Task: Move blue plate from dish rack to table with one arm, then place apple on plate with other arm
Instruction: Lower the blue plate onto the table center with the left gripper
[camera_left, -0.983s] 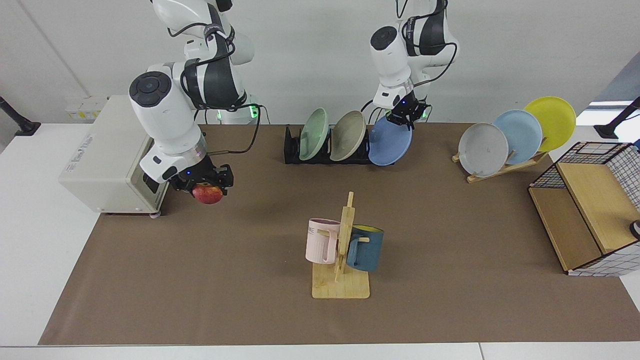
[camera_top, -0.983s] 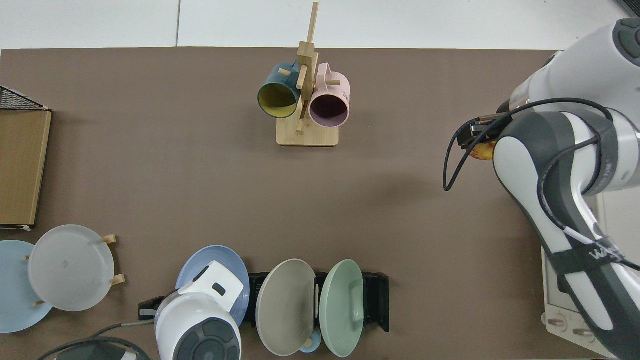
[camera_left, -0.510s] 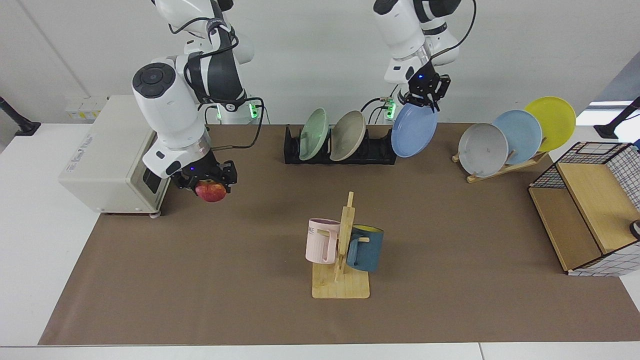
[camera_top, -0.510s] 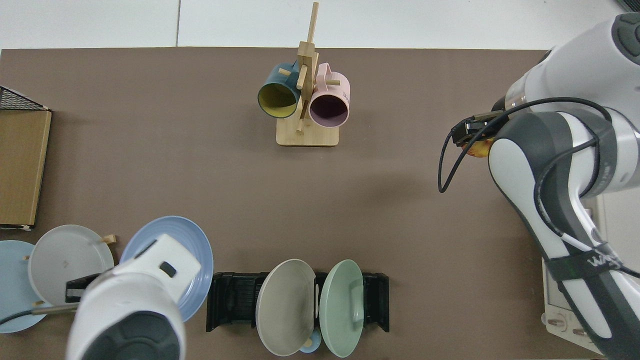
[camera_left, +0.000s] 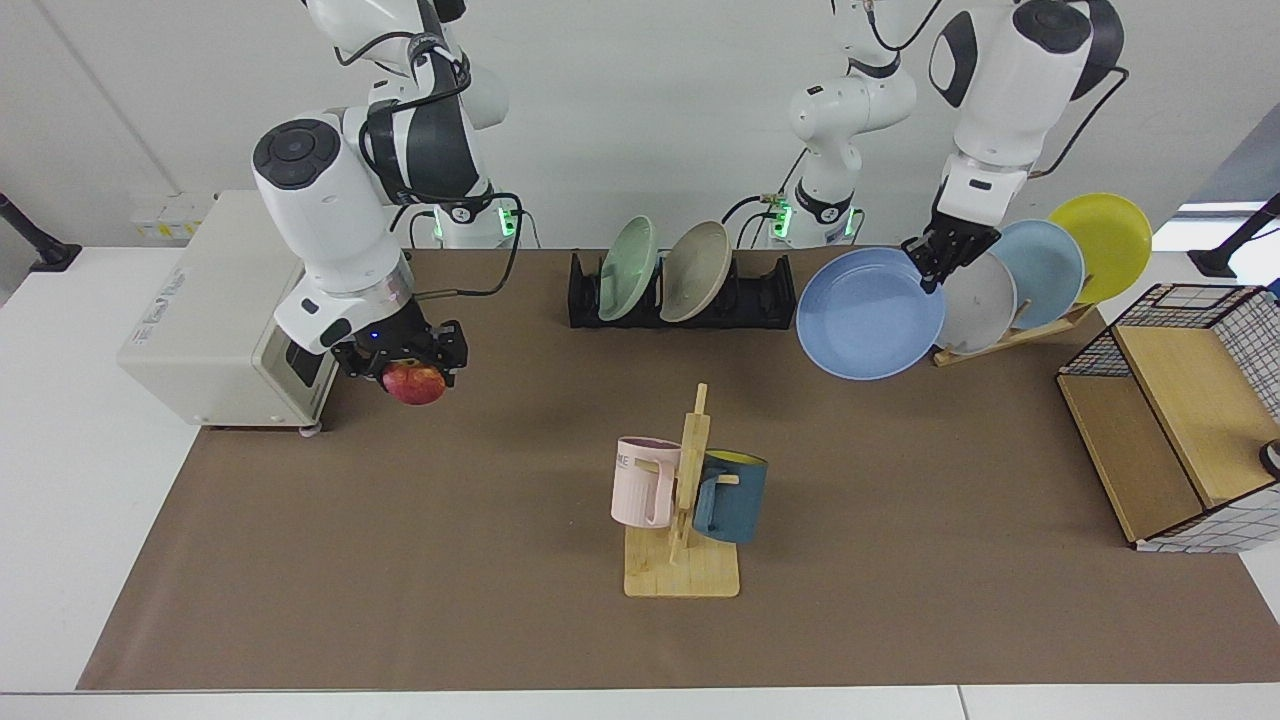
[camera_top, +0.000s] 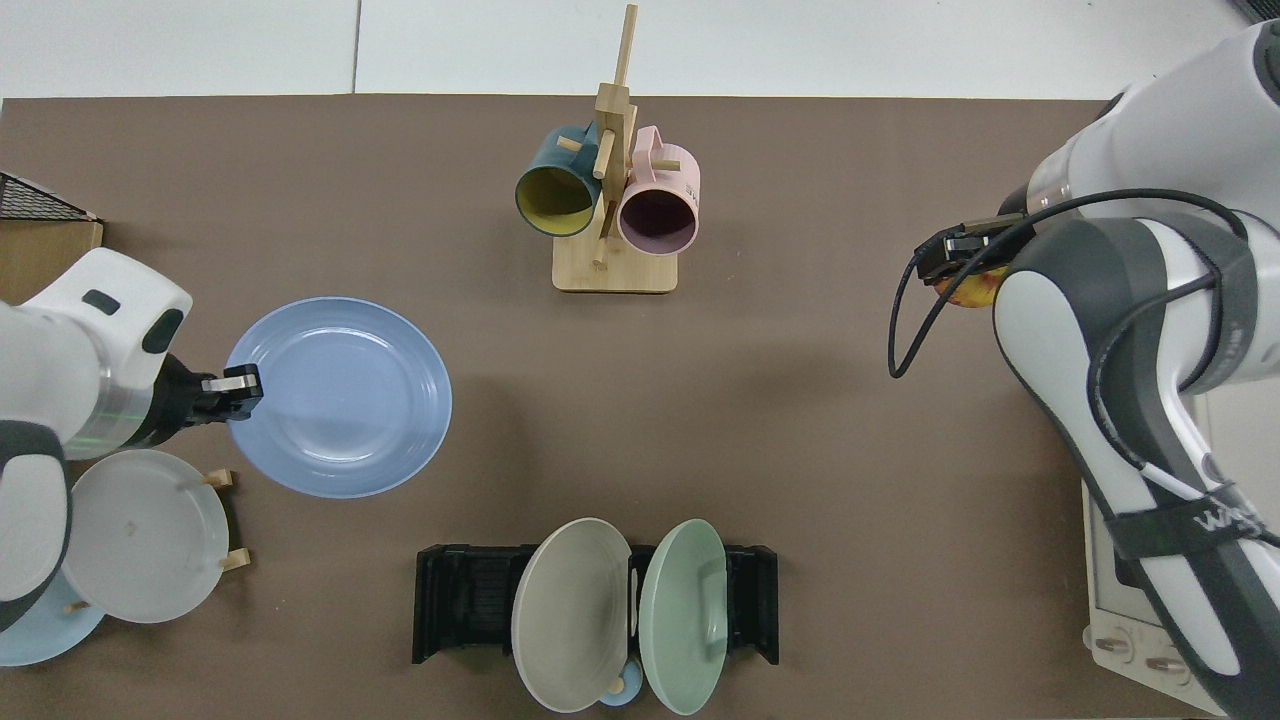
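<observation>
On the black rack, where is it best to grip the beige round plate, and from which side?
Probably the top rim of the beige round plate, from above: it stands tilted on edge in the black slotted rack, the green plate crowding one face.

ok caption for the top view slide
Left gripper carries the blue plate over the table; right gripper holds the apple.
</observation>
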